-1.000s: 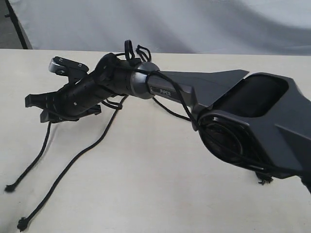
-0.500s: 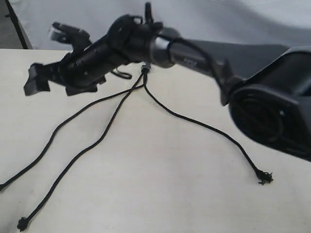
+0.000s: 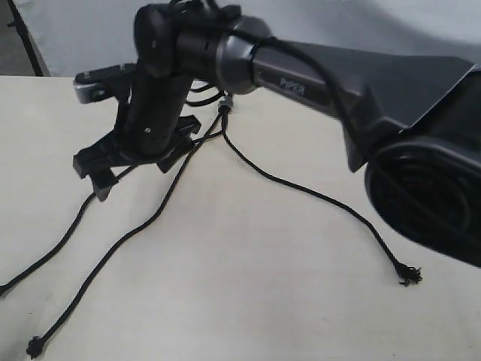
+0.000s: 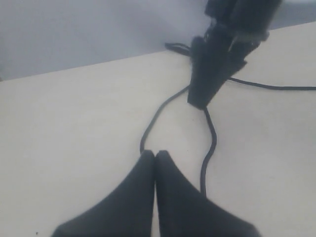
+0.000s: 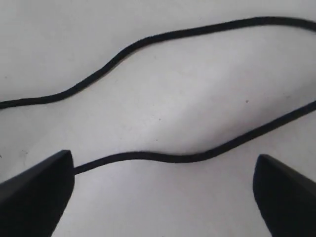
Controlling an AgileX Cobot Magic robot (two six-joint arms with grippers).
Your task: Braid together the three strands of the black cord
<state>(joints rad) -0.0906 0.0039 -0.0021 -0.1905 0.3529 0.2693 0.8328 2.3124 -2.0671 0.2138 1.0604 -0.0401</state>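
The black cord's grey-banded head point(image 3: 224, 106) lies at the back of the table, and the three strands fan out from it. One strand point(image 3: 316, 197) runs right to a frayed knot point(image 3: 409, 275). The other two point(image 3: 131, 235) trail to the front left. My right gripper point(image 3: 134, 171) reaches across and hangs open well above those two; one strand point(image 5: 163, 157) crosses the table between its fingers point(image 5: 37, 190), touching neither. My left gripper point(image 4: 155, 154) is shut. A strand point(image 4: 148, 126) runs up to its tips; it is not pinched there.
The right arm's long grey forearm point(image 3: 338, 83) spans the table from the right, with its own glossy cable along it. A pale backdrop point(image 3: 338, 22) rises behind the table's far edge. The beige tabletop point(image 3: 248, 301) stretches toward the front.
My right gripper has opened and let a strand fall to the table. It rose, then tipped down toward the two left strands. The right strand came fully into view as the arm lifted.
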